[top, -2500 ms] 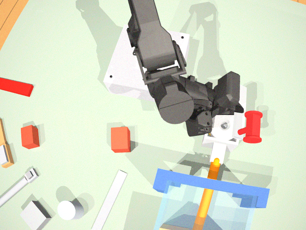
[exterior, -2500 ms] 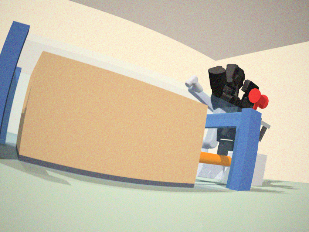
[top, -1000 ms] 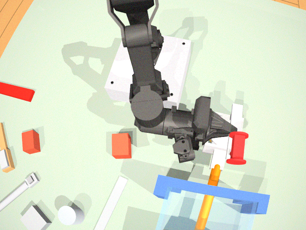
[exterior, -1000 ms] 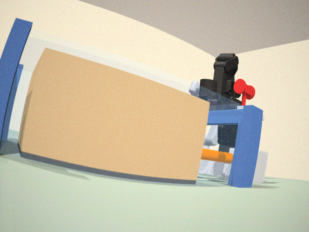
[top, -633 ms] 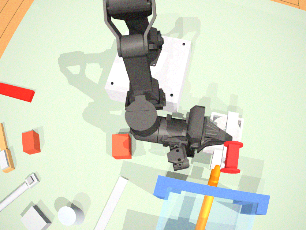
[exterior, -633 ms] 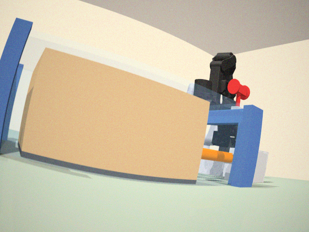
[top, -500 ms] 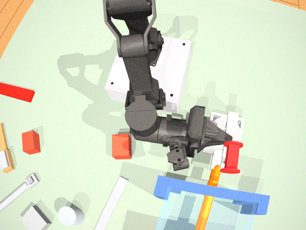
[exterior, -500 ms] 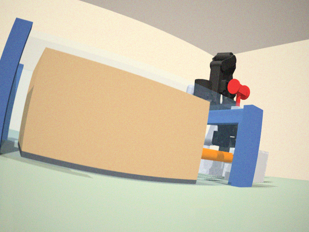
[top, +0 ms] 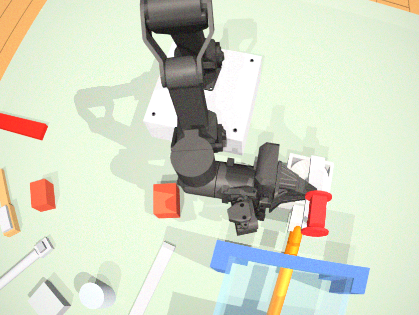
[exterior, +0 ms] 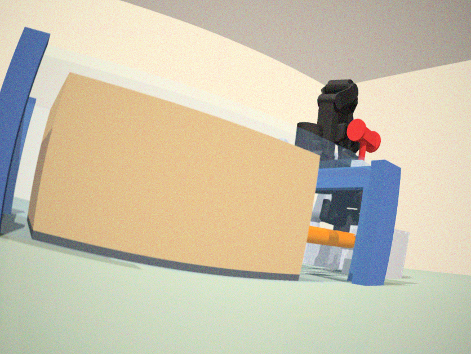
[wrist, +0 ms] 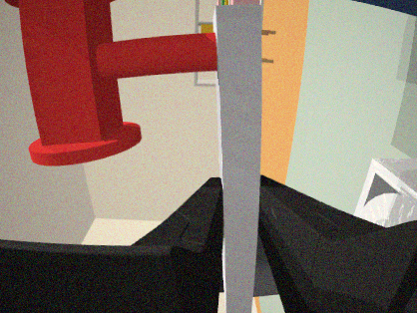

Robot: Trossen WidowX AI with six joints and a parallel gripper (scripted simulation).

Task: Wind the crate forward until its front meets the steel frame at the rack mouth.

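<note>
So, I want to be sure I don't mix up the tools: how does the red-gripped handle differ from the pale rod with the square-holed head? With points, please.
The red-gripped handle point(top: 317, 214) point(exterior: 364, 136) point(wrist: 240, 110) is held up in the claw point(top: 311, 193) point(wrist: 241, 181); the pale rod point(top: 19, 268) lies on the bench.
The handle has a flat grey bar and a red spool-shaped grip; the rod shows a rounded shaft, no red, and a boxy head.
Both are long tools with a pale or grey shank.

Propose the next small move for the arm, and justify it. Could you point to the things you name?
I'd nudge the handle point(top: 317, 167) point(exterior: 363, 135) point(wrist: 240, 110) sideways until its key end lines up with the hole, before lowering. The gripper point(top: 315, 193) point(wrist: 241, 181) grips its bar, whose far end overlaps the winch point(top: 299, 166) point(wrist: 386, 201) from above, but neither key nor hole shows.
</note>
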